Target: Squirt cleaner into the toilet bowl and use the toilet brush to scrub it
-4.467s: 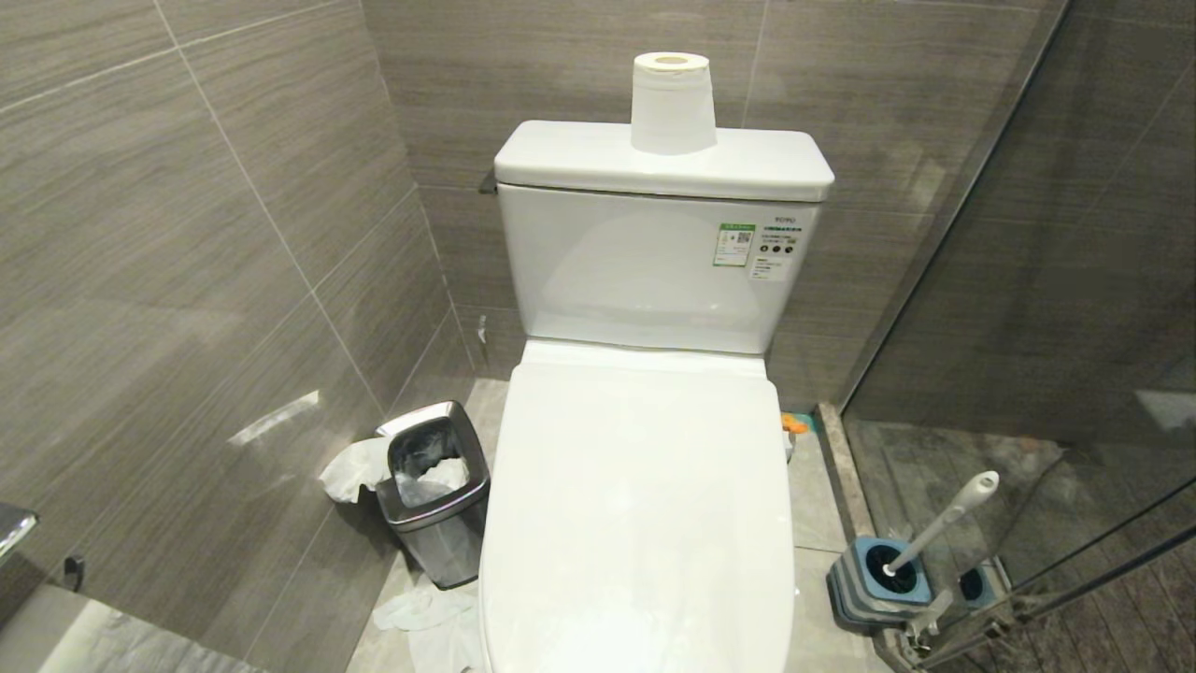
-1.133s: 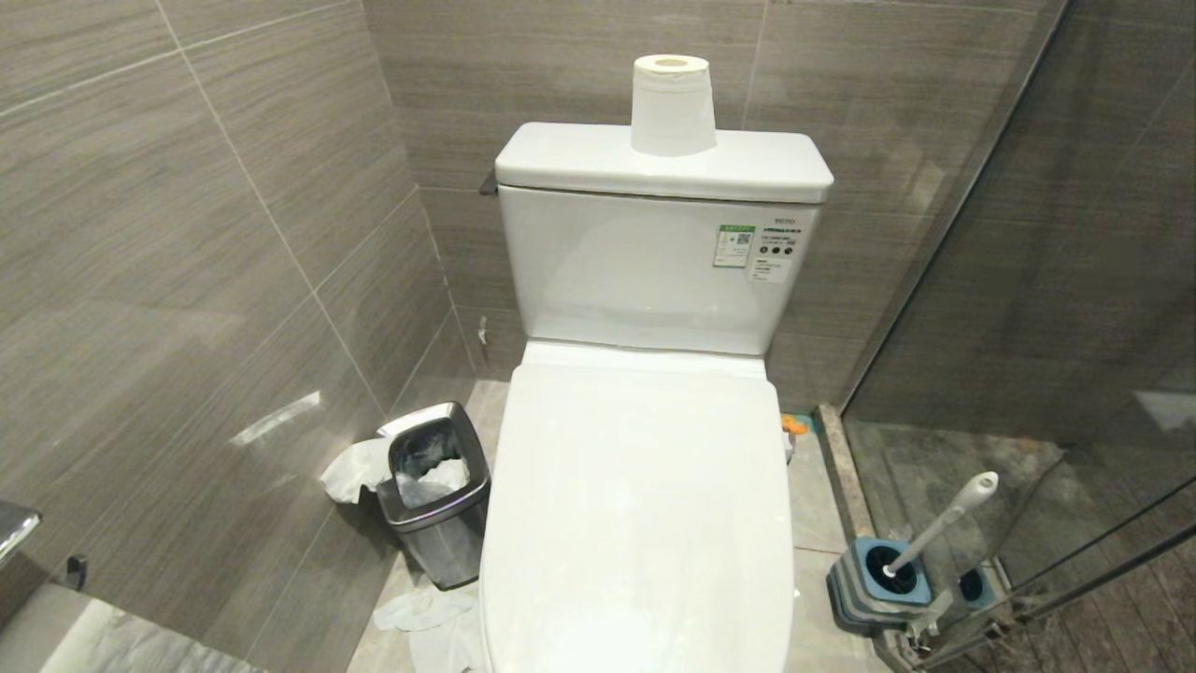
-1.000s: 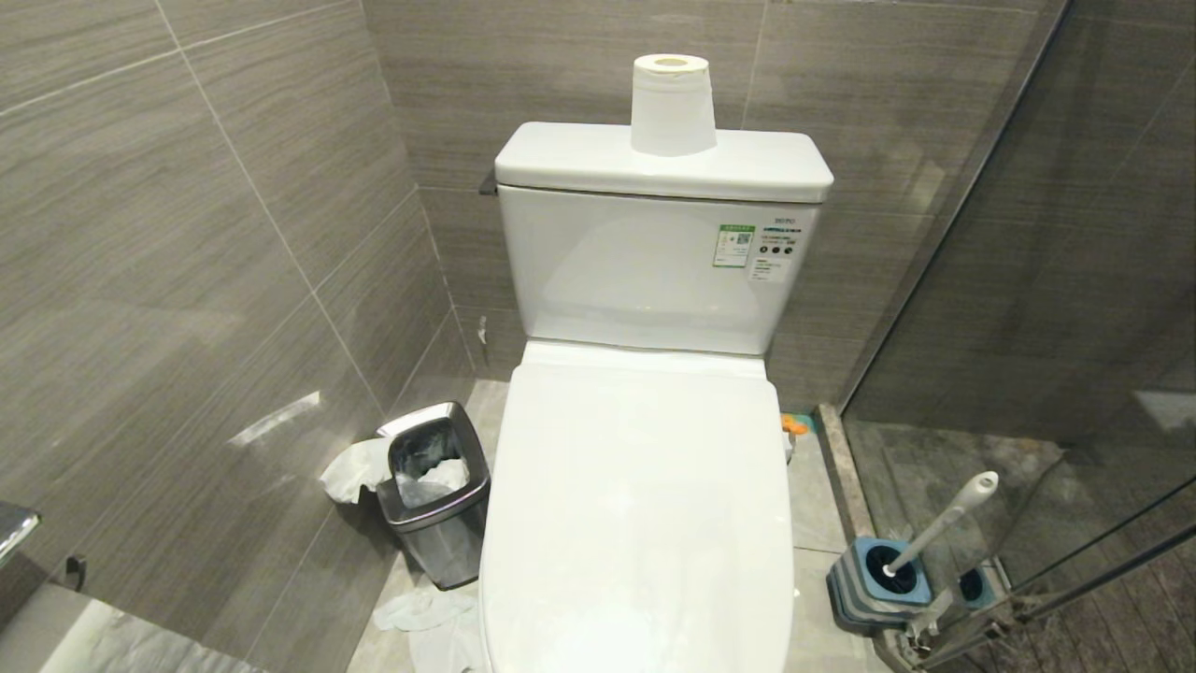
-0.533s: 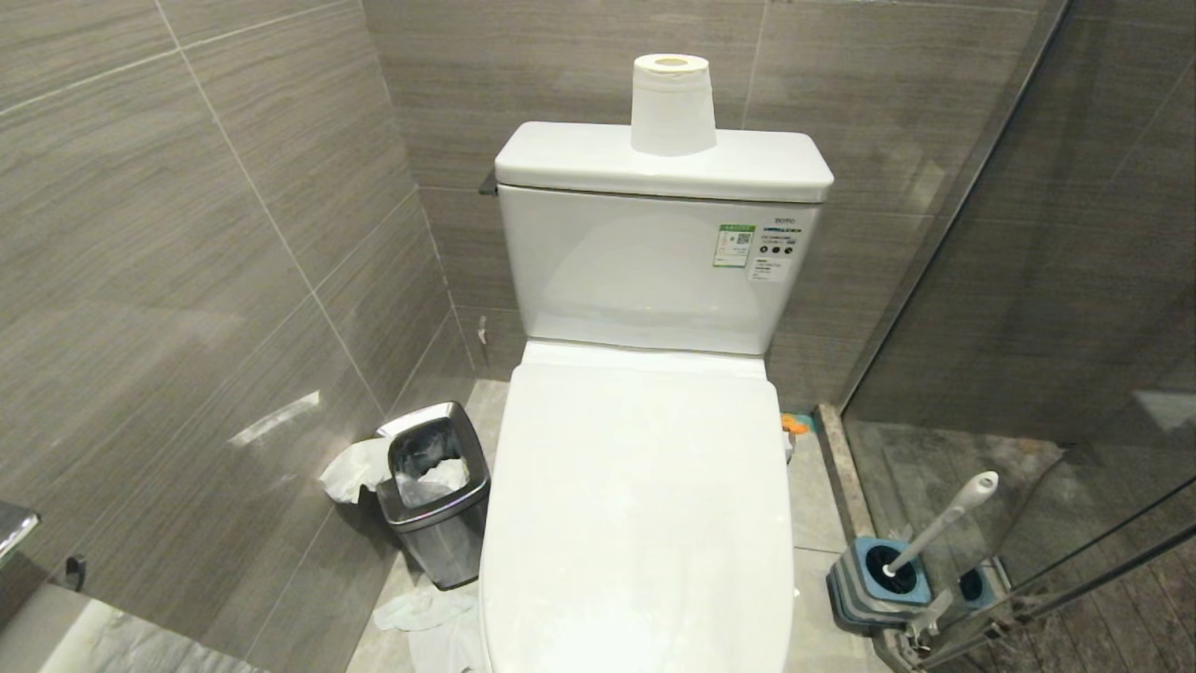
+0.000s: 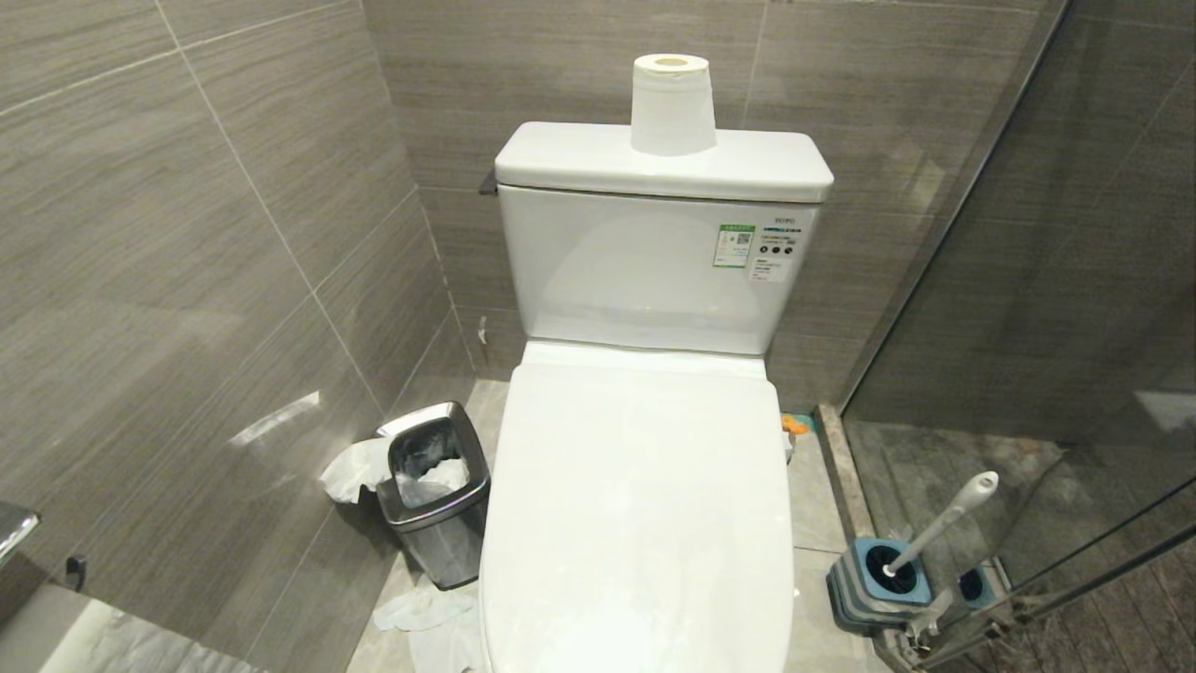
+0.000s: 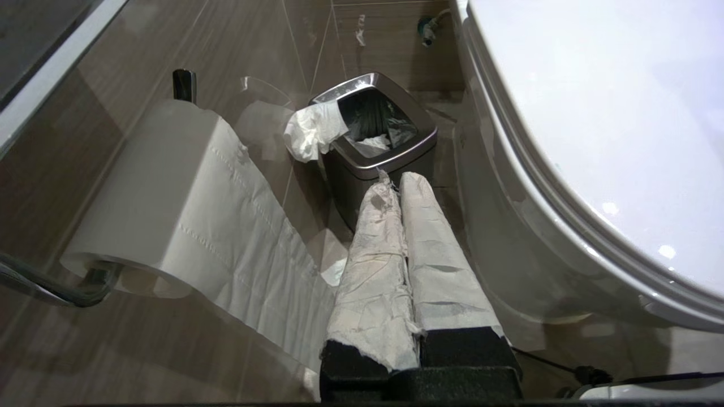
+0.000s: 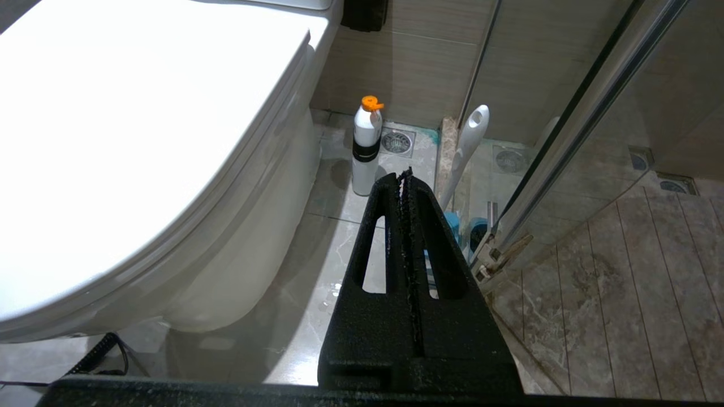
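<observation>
Both of our grippers hang low beside the toilet bowl (image 5: 640, 523), whose lid is down, and neither shows in our head view. Our left gripper (image 6: 394, 180), its two paper-wrapped fingers (image 6: 373, 260) pressed together on nothing, points along the floor on the bowl's left flank toward the small steel waste bin (image 6: 376, 148), which has crumpled tissue draped over its rim; a toilet-paper roll (image 6: 169, 209) on a wall holder hangs just beside that arm. Our right gripper (image 7: 405, 176) is likewise clenched and empty, its black fingers (image 7: 424, 254) meeting in a thin seam, on the bowl's right flank. Ahead of it, near the floor drain, stands a white cleaner bottle (image 7: 366, 148) with an orange cap, apart from the fingertips. The toilet brush (image 7: 465, 152) leans in its grey-and-blue holder (image 5: 878, 581) against the glass shower partition (image 5: 1074, 280), close to the right gripper's tip but not touching it. A spare paper roll (image 5: 673, 105) sits on the cistern lid (image 5: 561, 159).
</observation>
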Controlling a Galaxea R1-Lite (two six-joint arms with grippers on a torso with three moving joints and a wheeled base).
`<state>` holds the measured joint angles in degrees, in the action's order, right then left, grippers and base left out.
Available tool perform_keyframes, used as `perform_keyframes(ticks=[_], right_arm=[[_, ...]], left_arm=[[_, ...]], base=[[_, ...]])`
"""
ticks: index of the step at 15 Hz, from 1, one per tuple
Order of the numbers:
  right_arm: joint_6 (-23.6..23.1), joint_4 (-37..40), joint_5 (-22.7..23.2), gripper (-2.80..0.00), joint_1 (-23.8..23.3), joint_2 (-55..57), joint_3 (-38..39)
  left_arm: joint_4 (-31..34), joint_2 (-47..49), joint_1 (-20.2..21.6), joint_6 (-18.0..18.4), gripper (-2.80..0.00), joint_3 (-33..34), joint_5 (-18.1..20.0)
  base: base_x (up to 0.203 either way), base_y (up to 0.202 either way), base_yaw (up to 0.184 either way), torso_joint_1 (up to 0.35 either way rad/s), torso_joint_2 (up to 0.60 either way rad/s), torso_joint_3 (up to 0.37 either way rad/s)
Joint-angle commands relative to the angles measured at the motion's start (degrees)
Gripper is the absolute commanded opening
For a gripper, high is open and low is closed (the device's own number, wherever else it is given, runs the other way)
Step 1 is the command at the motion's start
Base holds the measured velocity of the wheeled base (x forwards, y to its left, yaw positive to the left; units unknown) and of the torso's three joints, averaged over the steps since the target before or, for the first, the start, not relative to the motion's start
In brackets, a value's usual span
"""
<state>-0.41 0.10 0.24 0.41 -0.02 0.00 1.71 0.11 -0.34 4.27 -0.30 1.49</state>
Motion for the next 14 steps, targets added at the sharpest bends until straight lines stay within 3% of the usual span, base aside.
perform_keyframes(ticks=[1,3,14], right_arm=[[0.0,0.0,0.0,-2.80,0.0,0.0,0.0],[0.0,0.0,0.1,-2.80,0.0,0.0,0.0],[0.0,0.0,0.0,-2.80,0.0,0.0,0.0]], left_arm=[[-0.1,0.0,0.0,-1.6,-2.80,0.0,0.0],[-0.1,0.0,0.0,-3.0,-2.80,0.0,-0.1],[-0.1,0.0,0.0,-3.0,-2.80,0.0,-0.1]], base=[[0.000,0.000,0.000,0.000,0.00,0.000],[0.000,0.000,0.000,0.000,0.00,0.000],[0.000,0.000,0.000,0.000,0.00,0.000]])
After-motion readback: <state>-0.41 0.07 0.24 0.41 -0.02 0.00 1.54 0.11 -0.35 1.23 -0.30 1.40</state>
